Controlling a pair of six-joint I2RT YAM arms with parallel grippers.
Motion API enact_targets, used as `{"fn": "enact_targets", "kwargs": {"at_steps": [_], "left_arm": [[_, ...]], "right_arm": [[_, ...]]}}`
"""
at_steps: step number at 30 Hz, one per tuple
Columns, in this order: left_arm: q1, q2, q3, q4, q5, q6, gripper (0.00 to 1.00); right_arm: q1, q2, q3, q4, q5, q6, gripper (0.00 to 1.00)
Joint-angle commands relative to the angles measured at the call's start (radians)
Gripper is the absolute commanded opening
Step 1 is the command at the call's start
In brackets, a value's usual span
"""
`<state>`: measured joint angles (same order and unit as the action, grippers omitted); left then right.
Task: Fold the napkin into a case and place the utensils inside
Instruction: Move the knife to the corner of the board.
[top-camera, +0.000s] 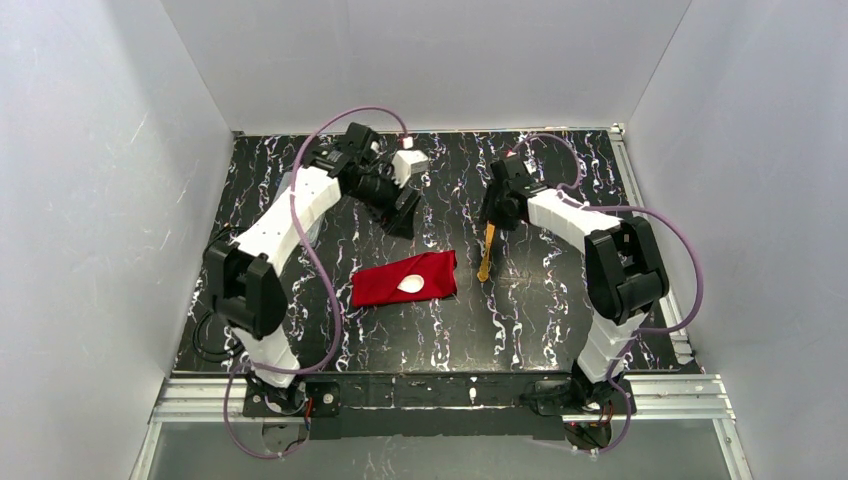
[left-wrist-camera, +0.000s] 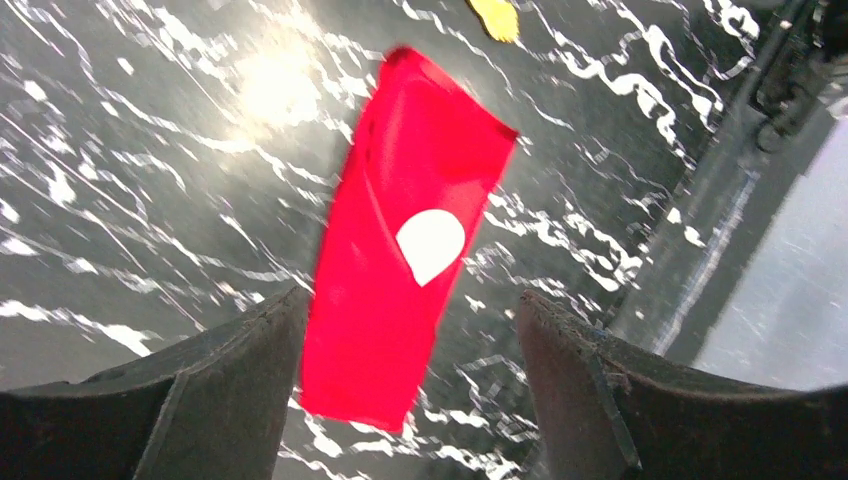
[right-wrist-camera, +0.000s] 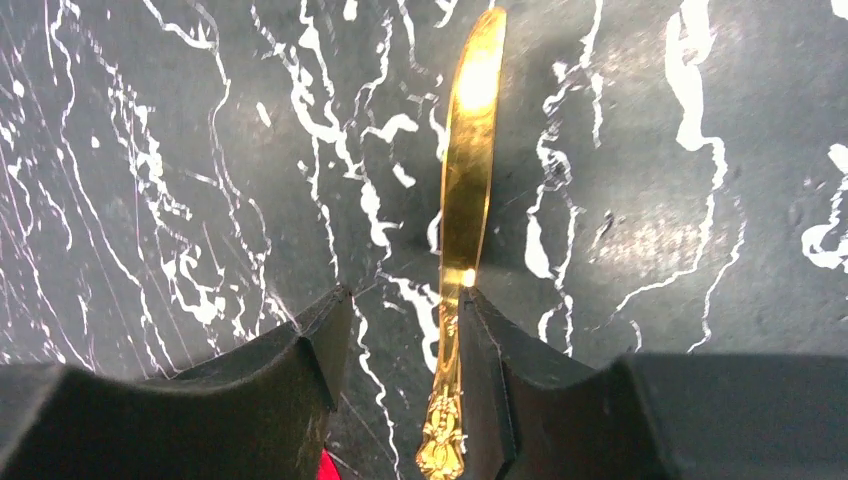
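Red case (top-camera: 385, 287): folded, spoon (top-camera: 410, 284) inside.
Gold knife (top-camera: 486, 256): outside, at its three o'clock.
Left fingers (left-wrist-camera: 230, 380): wide, empty.
Right fingers (right-wrist-camera: 300, 380): ajar around knife.

We see bare table (top-camera: 430, 340) all along the near side of the case (top-camera: 390, 285), open to either arm's approach. Between the case's right end and the gold knife (top-camera: 485, 258) only a narrow strip is free. The left gripper (top-camera: 403, 218) hangs just beyond the case's far edge, jaws wide apart. The right gripper (right-wrist-camera: 405, 295) straddles the knife's handle, one finger against it and a gap at the other, blocking that far end. White walls (top-camera: 120, 200) close the left, right and far sides
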<state>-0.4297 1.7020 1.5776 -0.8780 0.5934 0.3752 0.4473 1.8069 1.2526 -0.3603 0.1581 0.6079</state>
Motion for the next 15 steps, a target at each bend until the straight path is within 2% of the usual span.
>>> {"fn": "enact_targets", "kwargs": {"at_steps": [1,6,10,15], "left_arm": [[-0.042,0.132,0.12,0.053,-0.065,0.032,0.74],[-0.101,0.312,0.274,0.057,-0.083,-0.11,0.72],[-0.132,0.426,0.37,0.061,-0.007,-0.255,0.71],[-0.198,0.555,0.469,0.091,0.038,-0.396,0.7]], "right_arm": [[-0.067,0.018,0.009,0.003,-0.042,0.018,0.52],[-0.119,0.01,-0.048,0.051,-0.182,0.047,0.52],[-0.177,-0.036,-0.146,0.121,-0.299,0.082,0.52],[-0.216,-0.094,-0.218,0.144,-0.337,0.089,0.48]]}}
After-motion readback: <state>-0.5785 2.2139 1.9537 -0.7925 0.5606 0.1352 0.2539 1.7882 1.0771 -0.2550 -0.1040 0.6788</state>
